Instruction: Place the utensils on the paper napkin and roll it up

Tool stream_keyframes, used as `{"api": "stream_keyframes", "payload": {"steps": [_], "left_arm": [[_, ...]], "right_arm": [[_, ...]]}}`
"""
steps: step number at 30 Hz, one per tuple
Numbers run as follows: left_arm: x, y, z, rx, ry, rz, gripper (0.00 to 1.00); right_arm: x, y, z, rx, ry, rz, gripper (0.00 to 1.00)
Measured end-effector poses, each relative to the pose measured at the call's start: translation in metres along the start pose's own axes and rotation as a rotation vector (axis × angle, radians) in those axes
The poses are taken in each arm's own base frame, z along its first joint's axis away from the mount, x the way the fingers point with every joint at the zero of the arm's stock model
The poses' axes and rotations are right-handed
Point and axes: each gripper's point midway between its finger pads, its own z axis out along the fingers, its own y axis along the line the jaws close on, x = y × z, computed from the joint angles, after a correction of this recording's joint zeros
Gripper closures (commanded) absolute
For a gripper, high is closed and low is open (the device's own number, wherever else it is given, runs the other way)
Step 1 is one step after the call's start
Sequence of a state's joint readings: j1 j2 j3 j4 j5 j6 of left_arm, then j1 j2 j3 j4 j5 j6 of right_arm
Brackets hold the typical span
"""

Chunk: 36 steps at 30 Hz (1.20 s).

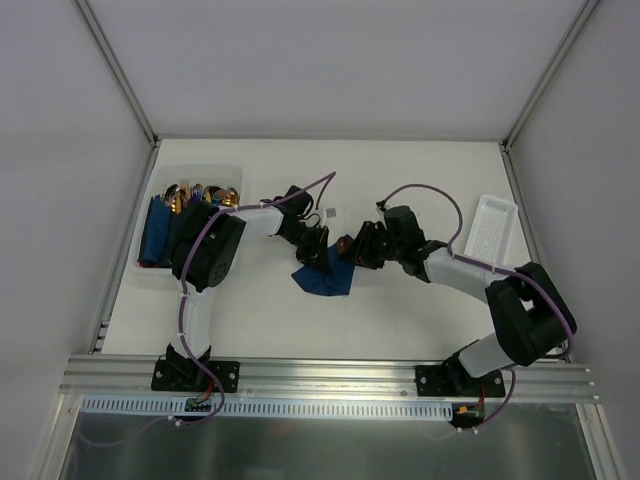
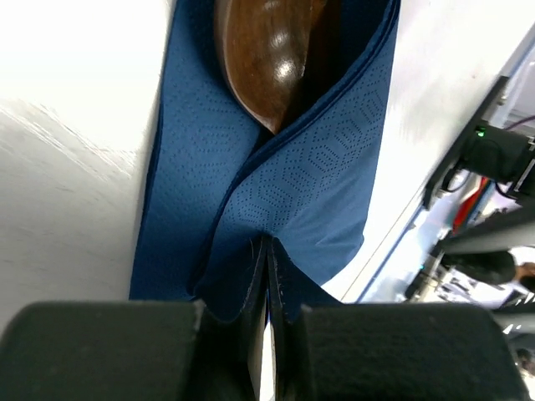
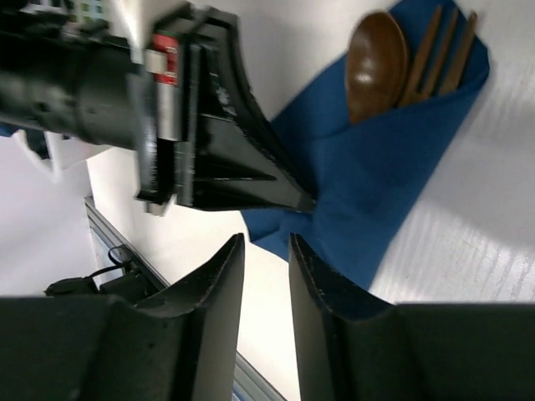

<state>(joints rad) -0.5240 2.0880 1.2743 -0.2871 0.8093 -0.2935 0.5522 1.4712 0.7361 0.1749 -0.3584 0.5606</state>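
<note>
The navy paper napkin (image 1: 326,277) lies mid-table, folded over the utensils. In the left wrist view a brown wooden spoon bowl (image 2: 266,58) sticks out of the napkin's fold (image 2: 318,175). My left gripper (image 2: 267,244) is shut, pinching a raised fold of the napkin. In the right wrist view the spoon (image 3: 376,63) and a fork's three prongs lie in the napkin (image 3: 376,188). My right gripper (image 3: 266,244) is slightly open and empty, just beside the napkin's corner and the left fingers (image 3: 251,180).
A clear bin (image 1: 232,172) at the back left holds gold utensils (image 1: 195,194) and folded navy napkins (image 1: 155,235). A white perforated tray (image 1: 493,225) lies at the right. A small pale square (image 1: 332,212) lies behind the grippers.
</note>
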Motion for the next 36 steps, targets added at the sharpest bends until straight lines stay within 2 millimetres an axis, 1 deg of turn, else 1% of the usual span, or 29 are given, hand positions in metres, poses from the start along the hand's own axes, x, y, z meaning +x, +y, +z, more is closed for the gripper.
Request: {"api": "stream_keyframes", "payload": {"steps": [2, 10, 12, 16, 19, 20, 25, 29, 31, 33, 36], "left_arm": [[-0.003, 0.001, -0.001, -0.016, -0.006, 0.019, 0.98], [-0.008, 0.006, -0.005, -0.057, -0.005, 0.072, 0.98], [-0.008, 0.006, -0.005, -0.06, -0.004, 0.083, 0.98], [-0.008, 0.007, -0.005, -0.062, -0.003, 0.095, 0.98], [-0.008, 0.007, -0.005, -0.063, -0.002, 0.102, 0.98], [-0.008, 0.007, -0.006, -0.064, -0.002, 0.103, 0.98], [-0.008, 0.008, -0.006, -0.071, -0.001, 0.108, 0.98], [-0.009, 0.009, -0.006, -0.079, -0.004, 0.112, 0.98], [-0.009, 0.009, -0.007, -0.083, -0.006, 0.117, 0.94], [-0.009, 0.006, -0.01, -0.092, -0.011, 0.133, 0.91], [-0.007, 0.002, -0.019, -0.11, -0.028, 0.166, 0.88]], "right_arm": [[0.005, -0.008, 0.006, 0.02, 0.023, 0.015, 0.74], [0.014, -0.022, 0.023, 0.039, 0.067, 0.048, 0.79], [0.013, -0.023, 0.027, 0.041, 0.069, 0.057, 0.81], [0.005, -0.017, 0.038, 0.026, 0.064, 0.063, 0.82], [0.003, -0.017, 0.046, 0.026, 0.068, 0.073, 0.84], [0.003, -0.018, 0.048, 0.029, 0.071, 0.077, 0.86], [0.006, -0.023, 0.057, 0.061, 0.092, 0.09, 0.91], [0.013, -0.035, 0.062, 0.113, 0.115, 0.104, 0.92], [0.016, -0.04, 0.064, 0.135, 0.126, 0.11, 0.93], [0.016, -0.04, 0.067, 0.141, 0.131, 0.111, 0.94], [0.016, -0.041, 0.07, 0.148, 0.135, 0.113, 0.96]]}}
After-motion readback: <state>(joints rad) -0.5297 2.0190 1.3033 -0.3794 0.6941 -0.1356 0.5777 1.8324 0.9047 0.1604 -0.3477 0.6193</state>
